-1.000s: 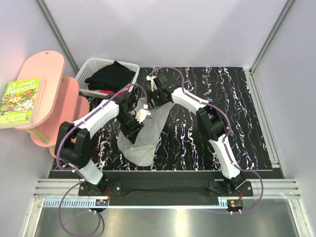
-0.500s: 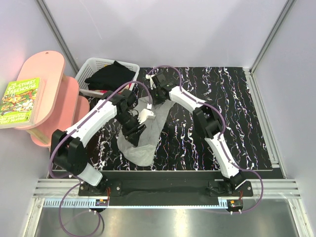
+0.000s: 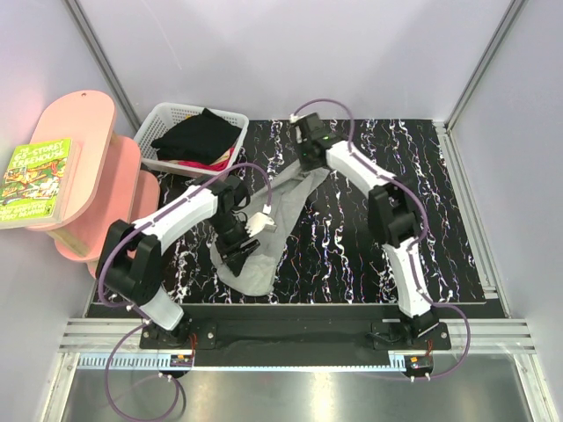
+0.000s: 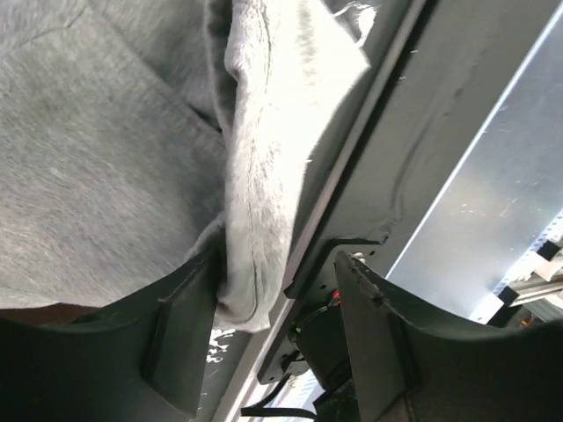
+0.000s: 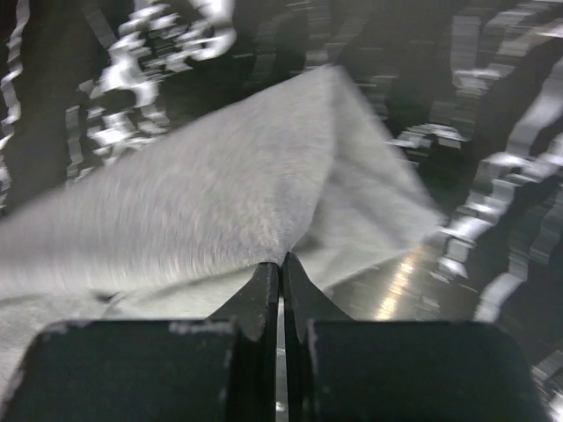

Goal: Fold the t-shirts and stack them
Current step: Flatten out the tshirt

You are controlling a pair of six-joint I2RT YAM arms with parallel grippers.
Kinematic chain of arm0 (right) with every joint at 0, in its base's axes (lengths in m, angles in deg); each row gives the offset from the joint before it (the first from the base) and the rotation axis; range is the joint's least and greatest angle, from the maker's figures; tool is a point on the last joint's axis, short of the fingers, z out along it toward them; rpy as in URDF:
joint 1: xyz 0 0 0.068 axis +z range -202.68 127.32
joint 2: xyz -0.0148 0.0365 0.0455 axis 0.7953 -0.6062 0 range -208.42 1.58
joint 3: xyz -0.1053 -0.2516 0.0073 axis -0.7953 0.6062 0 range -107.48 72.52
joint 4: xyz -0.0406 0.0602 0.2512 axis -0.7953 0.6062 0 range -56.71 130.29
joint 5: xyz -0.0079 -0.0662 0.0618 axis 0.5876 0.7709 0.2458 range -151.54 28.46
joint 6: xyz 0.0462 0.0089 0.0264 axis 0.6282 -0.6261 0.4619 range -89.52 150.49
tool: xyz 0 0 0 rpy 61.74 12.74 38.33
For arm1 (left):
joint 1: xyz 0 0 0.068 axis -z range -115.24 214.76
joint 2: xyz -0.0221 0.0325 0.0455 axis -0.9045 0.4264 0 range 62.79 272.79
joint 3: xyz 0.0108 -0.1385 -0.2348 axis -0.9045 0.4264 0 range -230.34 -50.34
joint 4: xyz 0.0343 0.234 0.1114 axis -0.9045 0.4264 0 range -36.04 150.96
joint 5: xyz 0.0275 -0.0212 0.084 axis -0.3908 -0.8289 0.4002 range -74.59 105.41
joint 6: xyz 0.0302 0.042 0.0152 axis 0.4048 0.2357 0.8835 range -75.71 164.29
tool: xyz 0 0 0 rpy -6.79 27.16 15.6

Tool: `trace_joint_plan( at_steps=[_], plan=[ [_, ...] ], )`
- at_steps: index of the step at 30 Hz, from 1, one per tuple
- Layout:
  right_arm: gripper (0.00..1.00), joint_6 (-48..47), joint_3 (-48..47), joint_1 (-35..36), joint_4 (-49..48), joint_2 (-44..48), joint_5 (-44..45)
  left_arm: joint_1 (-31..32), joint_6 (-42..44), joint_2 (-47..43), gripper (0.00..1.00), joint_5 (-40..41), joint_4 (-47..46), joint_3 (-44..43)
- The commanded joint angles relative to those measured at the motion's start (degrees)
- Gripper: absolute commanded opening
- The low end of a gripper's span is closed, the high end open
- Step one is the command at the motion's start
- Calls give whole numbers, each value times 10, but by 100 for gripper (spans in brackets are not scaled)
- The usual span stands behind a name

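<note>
The light grey t-shirt (image 3: 280, 211) lies bunched in a long strip slanting across the left-middle of the table. My right gripper (image 3: 309, 167) is shut on its far corner, and the right wrist view shows the jaws pinched on a raised peak of the grey cloth (image 5: 264, 176). My left gripper (image 3: 239, 253) hovers over the shirt's near end, open. In the left wrist view a fold of the grey t-shirt (image 4: 259, 193) rests against one finger (image 4: 180, 338), with the gap beside it bare. The black t-shirt (image 3: 198, 136) lies heaped in the basket.
The white lattice basket (image 3: 164, 115) stands at the table's far left corner. A pink stool (image 3: 88, 158) with a book (image 3: 35, 180) on it stands left of the table. The dark marbled tabletop (image 3: 413, 202) shows at the right.
My right gripper has shut on the grey shirt's far corner and pulled it right, stretching the cloth. My left gripper has slid toward the near edge along the shirt.
</note>
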Motion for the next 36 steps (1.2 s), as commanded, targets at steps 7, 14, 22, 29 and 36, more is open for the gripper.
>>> trace_joint_plan(
  at_steps=[7,14,22,29,36],
  plan=[
    [0,59,118,-85,5,139,102,-1,20,39,0,44,-41,2],
    [0,143,157,-165,39,199,152,-58,39,-29,0,193,-99,-14],
    [0,219,296,-172,78,303,207,-133,50,-43,0,270,-197,-55],
    [0,255,442,-159,84,394,140,-143,24,-40,0,277,-249,-88],
    [0,291,535,-110,97,480,142,-134,7,-5,1,255,-246,-150]
  ],
)
